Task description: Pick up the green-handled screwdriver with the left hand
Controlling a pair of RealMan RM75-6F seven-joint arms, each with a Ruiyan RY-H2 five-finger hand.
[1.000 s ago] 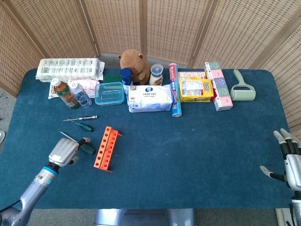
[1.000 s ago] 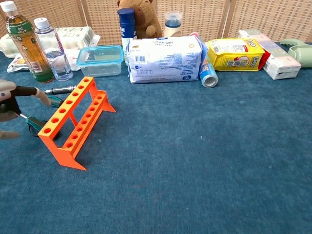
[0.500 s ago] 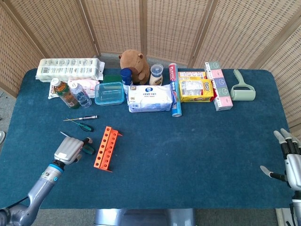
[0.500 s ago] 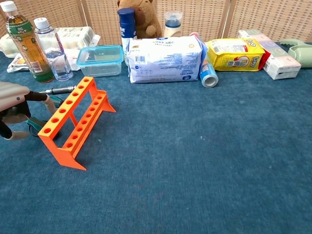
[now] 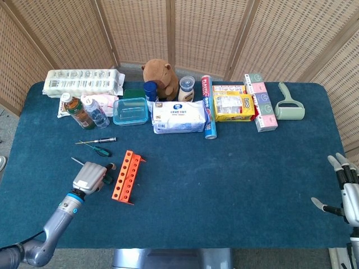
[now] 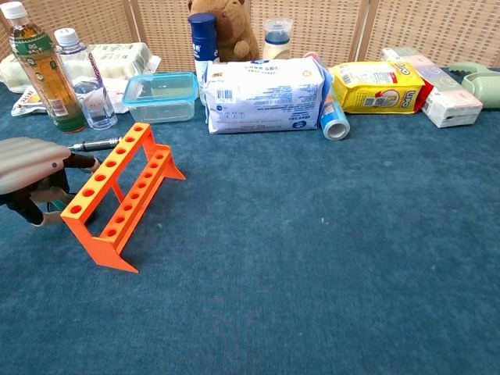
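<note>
Green-handled screwdriver (image 5: pixel 79 163) under curled left hand (image 5: pixel 90 177)

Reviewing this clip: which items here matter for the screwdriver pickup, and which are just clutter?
In the job: green-handled screwdriver, mostly hidden under the hand; left hand, down over it.

Lying about: orange rack, small screwdriver, tea bottle, water bottle, clear food box, wipes pack, plush toy, lint roller; right hand, idle at the table edge.
</note>
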